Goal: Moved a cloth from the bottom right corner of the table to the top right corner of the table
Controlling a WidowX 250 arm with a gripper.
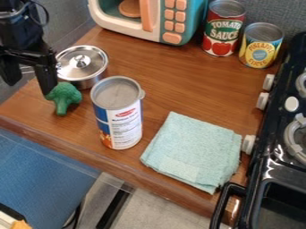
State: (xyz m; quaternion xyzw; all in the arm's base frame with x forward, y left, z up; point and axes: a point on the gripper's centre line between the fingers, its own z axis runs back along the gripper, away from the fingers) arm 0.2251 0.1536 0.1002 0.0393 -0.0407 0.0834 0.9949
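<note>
The cloth [194, 150] lies folded on the bench [179, 89] between the tall can [124, 123] and stove [278, 163]. The pincer [28, 87] hangs near the broccoli [62, 96], fingers apart.

The black robot arm [21, 29] comes in at the upper left and hangs by the left edge of the brown wooden counter [179, 85]. A thin black cord [47, 14] curls beside its upper part. The black two-finger gripper [28, 87] points down, with a wide gap between its two fingers. One finger is over the counter, close to that edge.
</note>
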